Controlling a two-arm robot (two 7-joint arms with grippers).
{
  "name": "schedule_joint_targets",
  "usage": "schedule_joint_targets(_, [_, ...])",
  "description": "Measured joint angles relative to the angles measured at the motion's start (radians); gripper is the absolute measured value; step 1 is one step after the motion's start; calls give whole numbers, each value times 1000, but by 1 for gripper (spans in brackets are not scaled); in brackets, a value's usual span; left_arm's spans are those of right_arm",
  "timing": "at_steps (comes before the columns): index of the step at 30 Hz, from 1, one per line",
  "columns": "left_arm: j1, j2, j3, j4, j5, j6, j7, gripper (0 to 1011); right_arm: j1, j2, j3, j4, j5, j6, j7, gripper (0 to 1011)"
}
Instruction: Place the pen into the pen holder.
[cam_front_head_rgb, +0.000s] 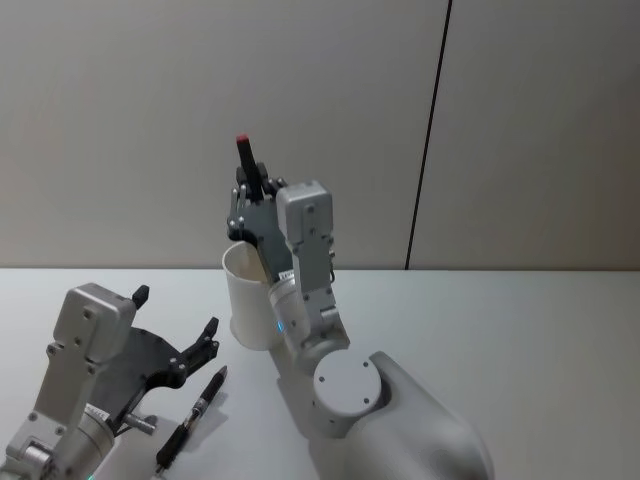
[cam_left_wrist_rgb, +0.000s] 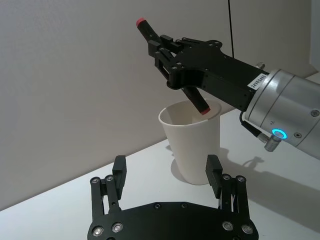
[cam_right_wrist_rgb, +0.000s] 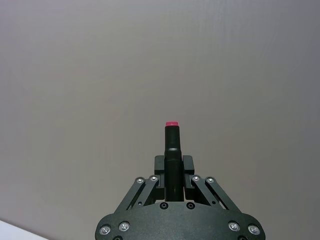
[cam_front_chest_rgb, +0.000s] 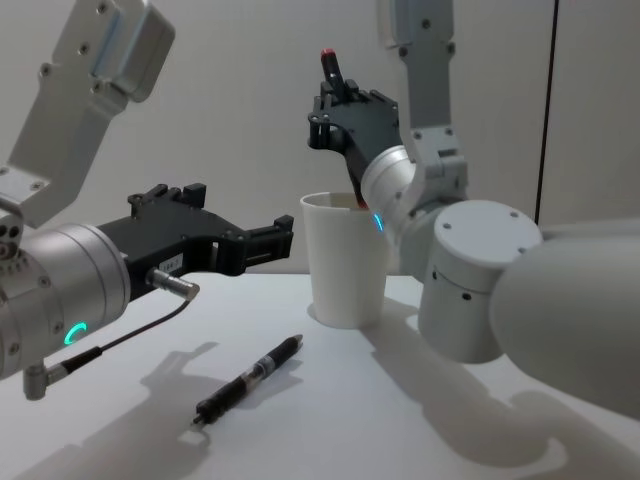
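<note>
Chest view, right gripper (cam_front_chest_rgb: 338, 96): clamped on tilted red-tipped pen (cam_front_chest_rgb: 329, 64).
Pen's lower end: below fingers, just inside cup (cam_front_chest_rgb: 345, 270) rim.
Left gripper (cam_front_head_rgb: 177, 312): wide, empty; second pen (cam_front_chest_rgb: 250, 378) on table (cam_front_chest_rgb: 330, 430) nearby.

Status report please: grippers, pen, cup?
Right gripper shut on red-tipped pen, tilted, lower end at cup mouth. Left gripper open, empty, near cup. Another pen lies on table; path clear.

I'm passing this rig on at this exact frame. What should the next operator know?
Right gripper: shut on a pen, which is tilted with its lower end at the cup's mouth.
Left gripper: open, empty, low, facing the cup.
A second pen lies on the table in front of the cup.
Done: pen lifted over the cup.
Left: lower it in and release.
</note>
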Motion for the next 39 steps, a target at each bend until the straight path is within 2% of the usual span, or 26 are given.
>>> schedule_joint_targets(5, [0, 0, 0, 0, 0, 0, 0, 1003, -28, 3, 10, -39, -10, 17, 2, 205])
schedule_joint_targets(11, [0, 0, 0, 0, 0, 0, 0, 1003, -33, 4, 15, -44, -17, 21, -2, 205])
schedule_joint_targets(27, [0, 0, 0, 0, 0, 0, 0, 1003, -4, -6, 11, 19, -21, 4, -8, 205])
schedule_joint_targets(39, [0, 0, 0, 0, 0, 0, 0, 1003, -2, -7, 3, 25, -19, 0, -9, 205])
